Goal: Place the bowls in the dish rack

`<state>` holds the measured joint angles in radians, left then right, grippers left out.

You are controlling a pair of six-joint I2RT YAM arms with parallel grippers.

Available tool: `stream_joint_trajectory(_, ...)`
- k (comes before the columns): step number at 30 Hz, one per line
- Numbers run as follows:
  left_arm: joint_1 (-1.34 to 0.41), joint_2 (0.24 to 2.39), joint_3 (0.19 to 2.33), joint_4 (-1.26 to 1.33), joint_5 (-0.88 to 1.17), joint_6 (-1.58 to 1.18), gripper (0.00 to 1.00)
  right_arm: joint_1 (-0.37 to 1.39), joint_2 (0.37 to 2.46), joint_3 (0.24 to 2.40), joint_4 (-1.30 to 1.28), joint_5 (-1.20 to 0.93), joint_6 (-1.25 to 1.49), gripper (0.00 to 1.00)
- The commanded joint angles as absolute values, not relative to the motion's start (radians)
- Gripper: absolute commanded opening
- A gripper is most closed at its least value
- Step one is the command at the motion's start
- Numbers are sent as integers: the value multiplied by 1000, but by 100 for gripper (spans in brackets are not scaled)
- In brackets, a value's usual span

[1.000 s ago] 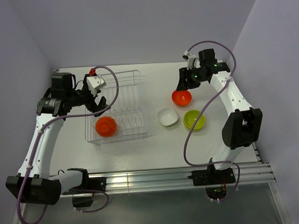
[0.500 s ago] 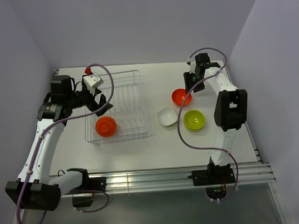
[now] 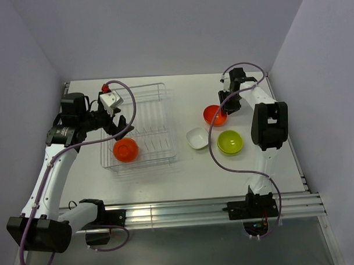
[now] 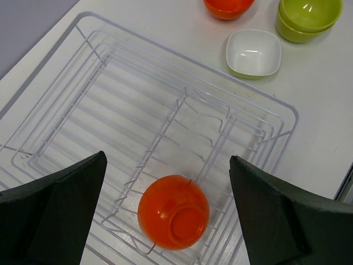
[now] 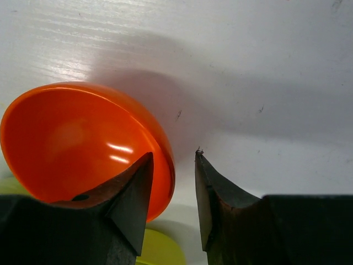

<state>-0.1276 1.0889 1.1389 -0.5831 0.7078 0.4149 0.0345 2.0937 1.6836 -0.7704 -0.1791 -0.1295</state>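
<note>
An orange-red bowl [image 4: 174,212] lies upside down in the near end of the wire dish rack [image 4: 138,99]. My left gripper [image 4: 166,160] hovers open well above it, touching nothing. On the table right of the dish rack [image 3: 143,119] sit another orange-red bowl [image 3: 214,114], a white squarish bowl [image 3: 197,138] and a lime green bowl [image 3: 229,141]. My right gripper [image 5: 173,153] straddles the right rim of the orange-red bowl [image 5: 71,138]: one finger is inside and the other outside. A gap remains at the outer finger, so the jaws are open.
The side wall runs close to the right of the right arm [image 3: 268,120], and the back wall stands just beyond the rack. The white bowl [image 4: 253,52] seems to rest in a green one. Bare table lies between the rack and the bowls.
The right arm came down, its gripper dropped over the orange-red bowl's right rim, and its jaws narrowed. The left gripper stayed open, drifting slightly over the rack.
</note>
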Motion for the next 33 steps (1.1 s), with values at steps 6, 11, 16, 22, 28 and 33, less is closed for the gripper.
stream_joint_trajectory(6, -126, 1065, 1144, -563, 781, 489, 100, 29, 2097, 1697, -758, -232, -146, 12)
stream_joint_trajectory(11, -126, 1066, 1180, -663, 818, 684, 99, 9, 2028, 1753, -795, -385, -127, 0)
stream_joint_trajectory(16, -126, 968, 1112, -531, 839, 796, 99, 8, 1905, 1828, -880, -576, -135, 0)
stream_joint_trajectory(22, -207, 876, 1026, -385, 810, 1053, 100, 8, 1795, 1755, -1012, -883, -178, 0)
stream_joint_trajectory(28, -377, 911, 1060, -364, 765, 1239, 99, 52, 1706, 1692, -1222, -1060, -334, 0)
stream_joint_trajectory(33, -555, 927, 1028, -319, 714, 1380, 100, 100, 1657, 1588, -1388, -1075, -507, 0)
